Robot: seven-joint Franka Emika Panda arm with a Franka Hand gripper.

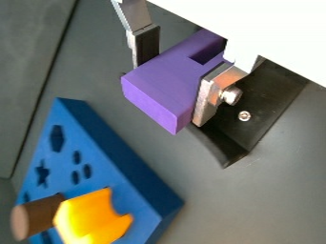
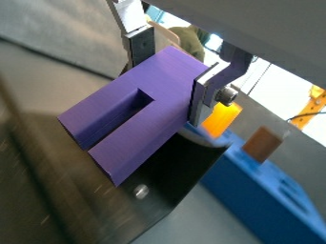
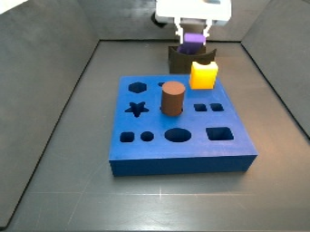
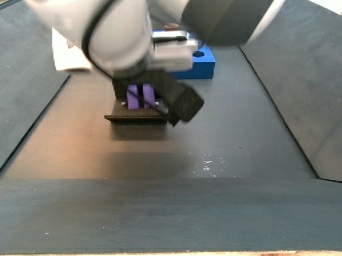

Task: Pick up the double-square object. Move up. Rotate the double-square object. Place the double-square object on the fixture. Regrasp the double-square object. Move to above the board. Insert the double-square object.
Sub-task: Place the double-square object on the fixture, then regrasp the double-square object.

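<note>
The double-square object [image 1: 159,91] is a purple block with a notch in it, and it shows in both wrist views [image 2: 128,119]. It sits between the fingers of my gripper [image 1: 178,86], with both pads against its sides. The block is held just over the dark fixture [image 1: 261,105], which stands on the floor just behind the blue board [image 3: 182,149]. In a side view my gripper [image 3: 194,38] points down at a slant over the fixture [image 3: 179,60], with the purple block [image 3: 194,43] in it. In a side view [image 4: 143,97] the block is held tilted over the fixture [image 4: 134,117].
A yellow block [image 3: 204,74] and a brown cylinder [image 3: 172,98] stand in the board's holes; the yellow block is close beside the fixture. Dark sloping walls enclose the grey floor [image 3: 72,181].
</note>
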